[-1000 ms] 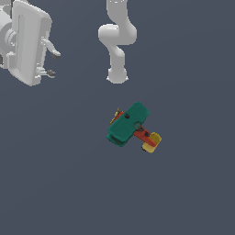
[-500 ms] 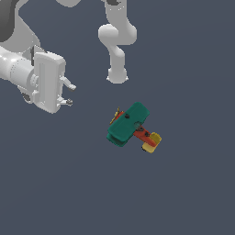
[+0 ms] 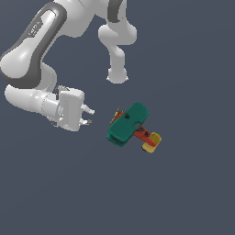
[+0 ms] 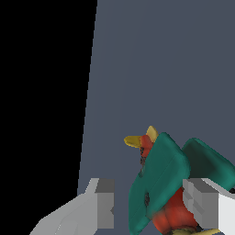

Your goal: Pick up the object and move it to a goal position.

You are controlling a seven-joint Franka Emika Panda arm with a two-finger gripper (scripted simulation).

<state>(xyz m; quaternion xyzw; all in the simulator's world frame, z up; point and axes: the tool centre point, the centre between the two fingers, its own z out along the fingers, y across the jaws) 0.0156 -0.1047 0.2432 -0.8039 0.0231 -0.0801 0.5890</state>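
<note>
We record a flat slate-grey floor surface (image 3: 193, 193) filling the exterior view. On it stands the white, grey-jointed robot arm (image 3: 41, 55), its base post (image 3: 117, 69) planted near the top centre of the exterior view, the links arching over to the exterior view's left and down.

At the arm's end we find the white two-fingered gripper (image 3: 87, 116), held low and pointing toward the exterior view's right. Its fingers (image 3: 90, 111) are spread apart with nothing between them in the exterior view. The wrist view confirms this: the two grey pads (image 4: 105, 210) stand wide, empty of any grasp.

The small toy aeroplane with a broad teal-green wing, red body and yellow tail (image 3: 132, 127) lies on the floor near the centre of the exterior view, just to the right of the gripper and clear of it. Its yellow tail (image 3: 152, 142) points toward the lower right. In the wrist view the aeroplane (image 4: 170, 183) sits ahead of the pads, seen between them.
</note>
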